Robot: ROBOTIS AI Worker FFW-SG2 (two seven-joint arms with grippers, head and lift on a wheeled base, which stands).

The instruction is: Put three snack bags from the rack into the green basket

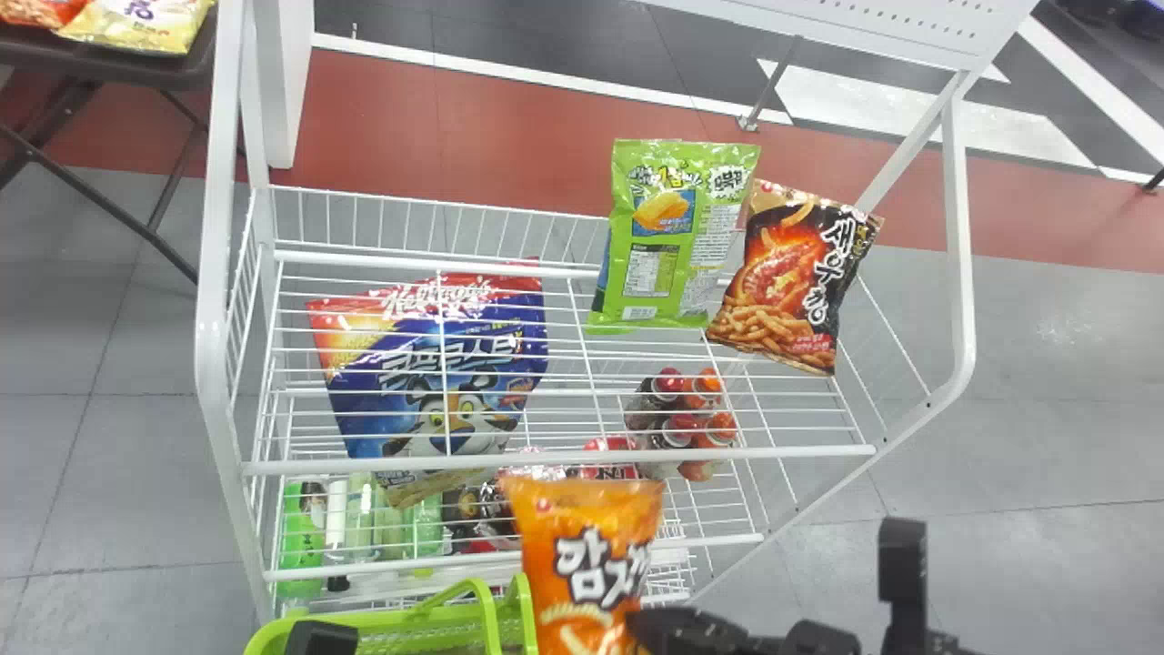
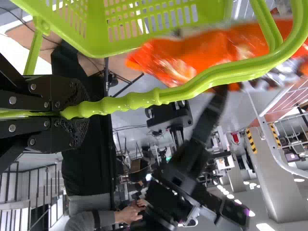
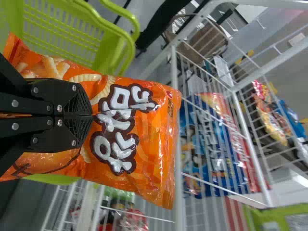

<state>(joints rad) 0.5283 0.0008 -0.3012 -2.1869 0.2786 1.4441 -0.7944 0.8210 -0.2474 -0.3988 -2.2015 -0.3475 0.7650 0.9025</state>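
Note:
In the head view my right gripper [image 1: 677, 628] holds the orange snack bag [image 1: 587, 555] upright at the right side of the green basket [image 1: 400, 623], in front of the rack. The right wrist view has that gripper [image 3: 89, 116] shut on the orange bag [image 3: 156, 144], the basket [image 3: 110, 41] close beside it. My left gripper [image 1: 318, 639] is at the bottom edge; its wrist view shows the gripper [image 2: 72, 111] shut on the basket handle [image 2: 139, 100]. Upright on the rack's upper shelf are a green bag [image 1: 650, 236] and a black-and-orange bag [image 1: 791, 282], with a blue bag on the shelf below.
The white wire rack [image 1: 559, 461] spans the middle, its front rail just beyond the orange bag. Bottles [image 1: 677, 428] and cans stand on its lower shelf. A dark table [image 1: 118, 64] with more bags is at the far left.

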